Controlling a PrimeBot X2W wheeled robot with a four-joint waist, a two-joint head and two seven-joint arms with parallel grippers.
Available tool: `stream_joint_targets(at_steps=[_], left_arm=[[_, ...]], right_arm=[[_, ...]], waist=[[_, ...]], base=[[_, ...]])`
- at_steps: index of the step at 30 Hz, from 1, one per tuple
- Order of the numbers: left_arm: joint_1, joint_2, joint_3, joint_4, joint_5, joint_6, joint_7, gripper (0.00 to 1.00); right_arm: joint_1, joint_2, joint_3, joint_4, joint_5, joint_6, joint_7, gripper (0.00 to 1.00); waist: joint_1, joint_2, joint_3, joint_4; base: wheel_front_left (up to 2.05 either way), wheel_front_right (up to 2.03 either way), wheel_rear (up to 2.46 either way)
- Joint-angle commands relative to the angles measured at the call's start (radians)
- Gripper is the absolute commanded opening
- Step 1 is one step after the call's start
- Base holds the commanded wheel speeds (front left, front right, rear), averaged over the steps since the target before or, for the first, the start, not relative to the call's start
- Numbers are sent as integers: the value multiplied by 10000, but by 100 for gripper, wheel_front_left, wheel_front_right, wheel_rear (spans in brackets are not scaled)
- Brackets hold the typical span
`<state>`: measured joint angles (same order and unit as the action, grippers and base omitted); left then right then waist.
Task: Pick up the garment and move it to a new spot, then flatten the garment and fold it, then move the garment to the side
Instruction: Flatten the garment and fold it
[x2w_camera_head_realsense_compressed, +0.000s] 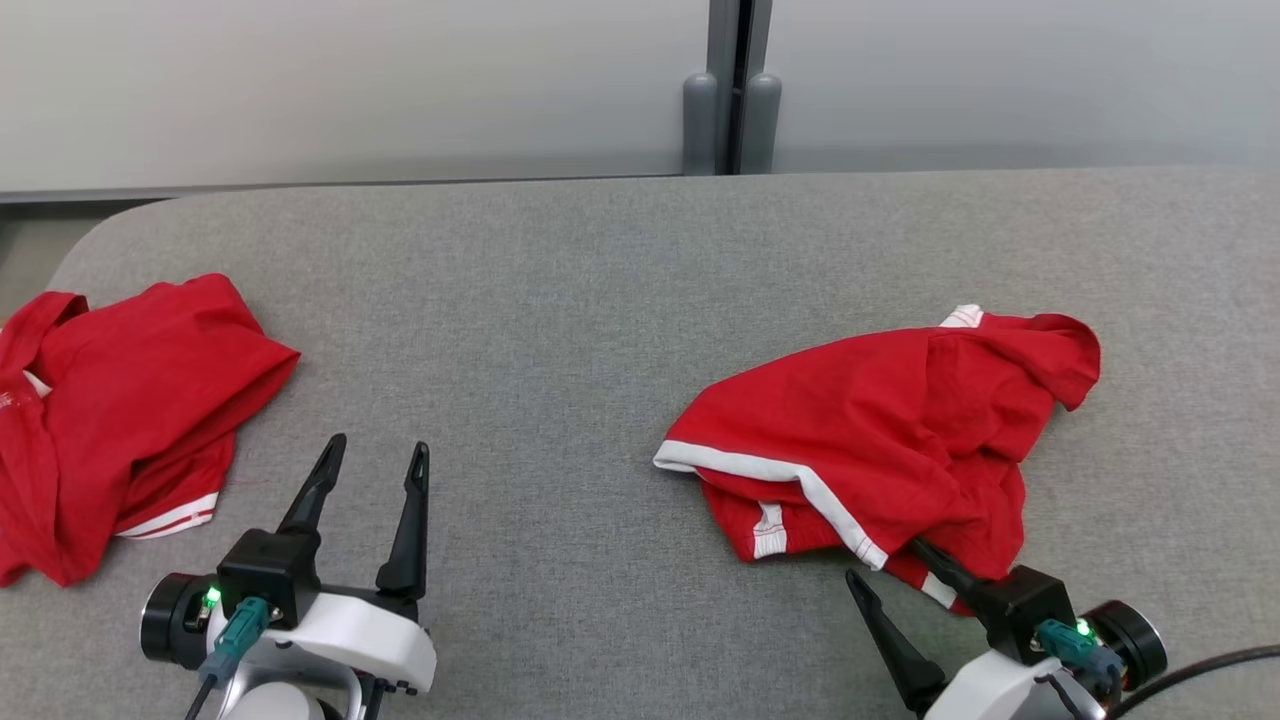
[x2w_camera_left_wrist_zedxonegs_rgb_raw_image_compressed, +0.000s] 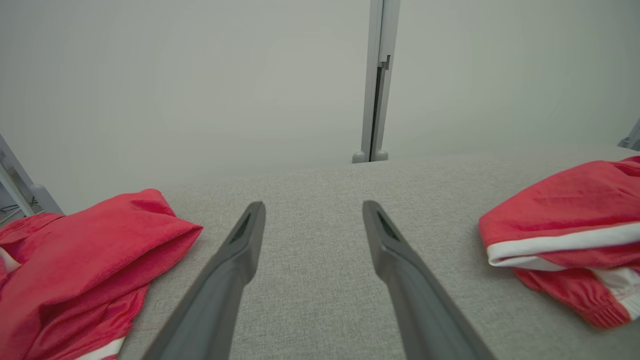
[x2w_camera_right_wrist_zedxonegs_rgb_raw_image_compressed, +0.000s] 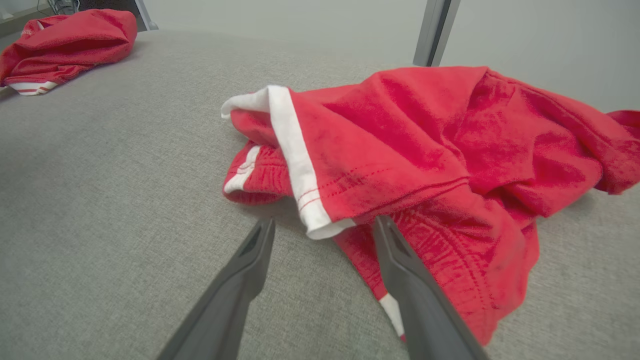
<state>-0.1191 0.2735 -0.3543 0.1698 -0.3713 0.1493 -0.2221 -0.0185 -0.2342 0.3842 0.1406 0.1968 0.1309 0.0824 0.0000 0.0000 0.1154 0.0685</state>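
Bare table (x2w_camera_head_realsense_compressed: 560, 330) between two garments (x2w_camera_head_realsense_compressed: 880, 430)

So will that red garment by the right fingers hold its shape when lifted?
Probably not: the red garment lies crumpled in soft folds, so it should droop and unfurl. Likely light, the cloth looks thin. It may drag on the felt-like table.
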Motion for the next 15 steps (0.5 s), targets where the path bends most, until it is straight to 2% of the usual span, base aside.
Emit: stream_joint_targets(at_steps=[1,2,3,5,9,15], left_arm=[[-235,7,17,23,15,-34,-79,100],[-249,-25,-3,66,12,-37,-88,100],[-288,-52,-19,113,17,-43,-107,100],[-389,-102,-37,179,20,-60,-162,100],[-502,-162,-50,299,19,-59,-219,100],[-593,-137,19,365,44,-25,-298,100]], right_arm=[[-255,-45,80,96,-67,-3,-85,100],[-320,-27,126,237,-87,-3,-131,100],[-397,-21,169,340,-119,-3,-173,91],[-583,2,201,552,-162,-3,-255,0],[-909,13,238,712,-75,-3,-556,0],[-1165,25,-173,83,245,-3,-825,0]], waist=[[0,0,117,79],[0,0,156,101],[0,0,199,120],[0,0,259,141],[0,0,359,166],[0,0,430,43]], base=[[0,0,0],[0,0,0],[0,0,0],[0,0,0],[0,0,0],[0,0,0]])
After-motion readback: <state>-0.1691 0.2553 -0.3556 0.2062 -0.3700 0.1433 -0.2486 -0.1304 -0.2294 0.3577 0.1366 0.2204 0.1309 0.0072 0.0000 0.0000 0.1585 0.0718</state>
